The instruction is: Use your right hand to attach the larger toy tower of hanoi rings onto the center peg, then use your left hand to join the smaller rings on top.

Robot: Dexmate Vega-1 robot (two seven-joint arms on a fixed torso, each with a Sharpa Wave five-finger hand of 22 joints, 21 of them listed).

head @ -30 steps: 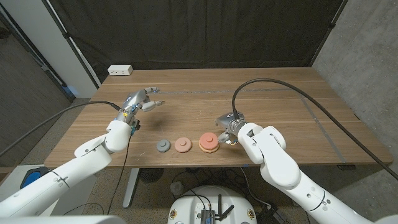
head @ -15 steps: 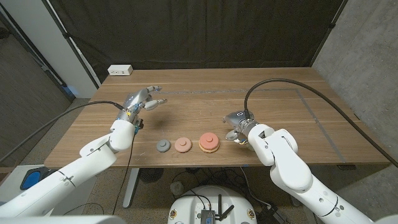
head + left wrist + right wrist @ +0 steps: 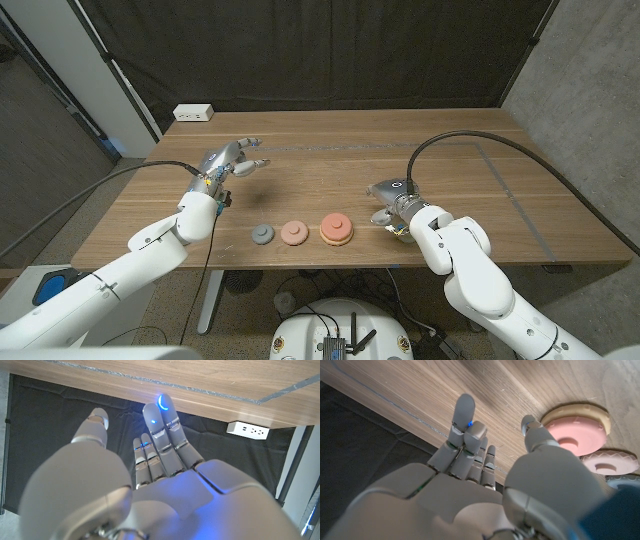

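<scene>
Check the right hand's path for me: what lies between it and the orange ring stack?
Only bare wooden table between the right hand and the orange ring stack, in the head view.

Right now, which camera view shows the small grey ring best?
The head view: the grey ring lies whole on the table, left of both pink rings. The right wrist view shows just its edge.

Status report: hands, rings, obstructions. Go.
Left hand open, raised. Right hand open, beside orange stack. Pink ring, grey ring unstacked. Nothing blocking.
</scene>
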